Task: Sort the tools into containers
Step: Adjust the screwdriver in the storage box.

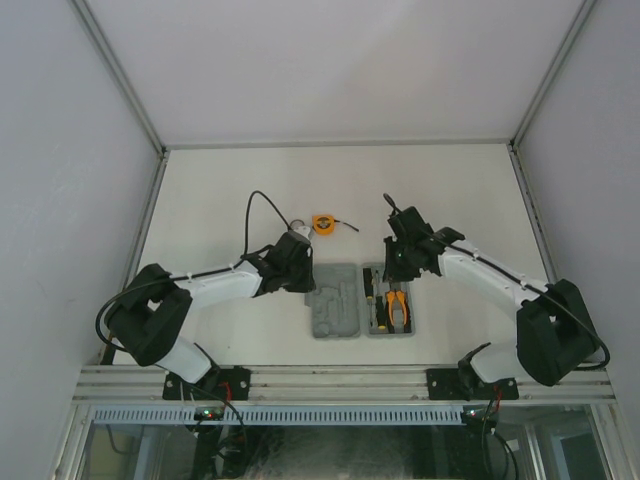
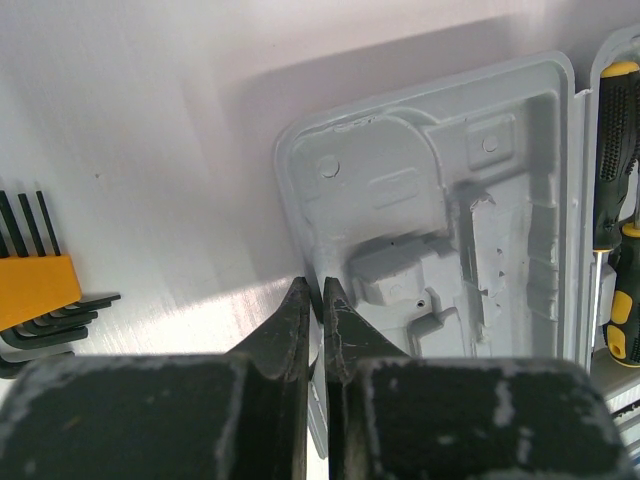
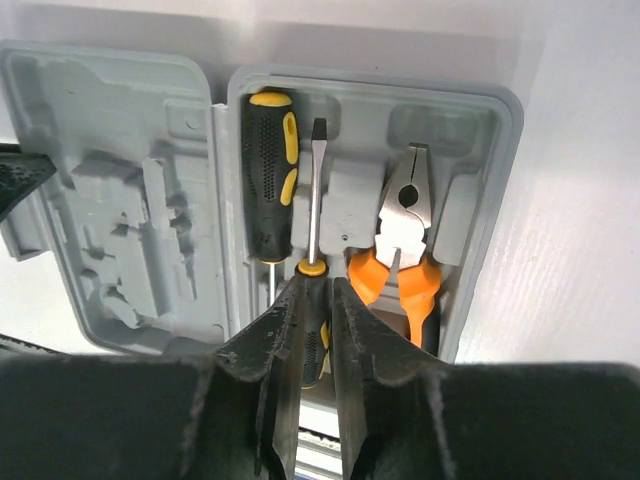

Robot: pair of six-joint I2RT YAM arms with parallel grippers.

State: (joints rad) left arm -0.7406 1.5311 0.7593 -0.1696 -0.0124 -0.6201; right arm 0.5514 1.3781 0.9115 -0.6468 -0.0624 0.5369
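The grey tool case [image 1: 335, 310] lies open at the table's middle. Its left half [image 2: 420, 200] holds nothing. Its right half [image 3: 500, 130] holds a black-and-yellow screwdriver [image 3: 268, 180], a second screwdriver [image 3: 315, 190] and the orange-handled pliers [image 3: 405, 250]. My right gripper [image 3: 318, 282] is closing above the second screwdriver's handle, which lies in its recess. My left gripper [image 2: 314, 285] is shut on the case's left rim. The orange hex-key set [image 2: 40, 285] lies on the table left of the case. The orange tape measure [image 1: 323, 224] sits behind the case. The grey ring is just left of the tape measure.
White walls and metal rails enclose the table [image 1: 470, 200]. Both arms reach in over the case, the left gripper [image 1: 305, 278] at its left edge and the right gripper [image 1: 393, 275] over its right half. A cable loops above the left arm.
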